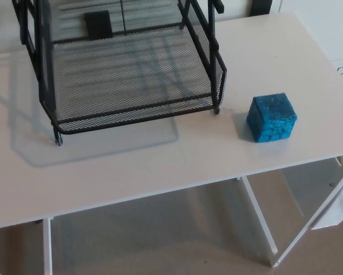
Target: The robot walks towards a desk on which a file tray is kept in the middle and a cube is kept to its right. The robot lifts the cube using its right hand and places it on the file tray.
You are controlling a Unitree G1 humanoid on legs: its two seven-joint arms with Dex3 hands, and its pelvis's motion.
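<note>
Head view is being aimed down at a white table (160, 166). The black wire-mesh file tray (131, 117) is being shown at 11 o'clock in the frame and is being cut off by the top edge. Its front rim is being turned toward 6 o'clock, slightly skewed. Its front feet are being rested on the tabletop, and a soft shadow (102, 143) is being thrown from it toward 7 o'clock. A dark rectangular piece (98, 24) is being seen through the mesh at the tray's rear; what it is cannot be told.

The blue cube (271, 118) is being carried by the table at 3 o'clock of the tray, near the tray's front right foot but clear of it, not touching. It is being shown flat on one face, slightly rotated, with mottled blue sides.

White table legs (257, 220) are being seen under the top at 5 o'clock, over a beige floor (160, 246).

Neither the left hand nor the right hand is being caught in the frame, so their state cannot be told.
</note>
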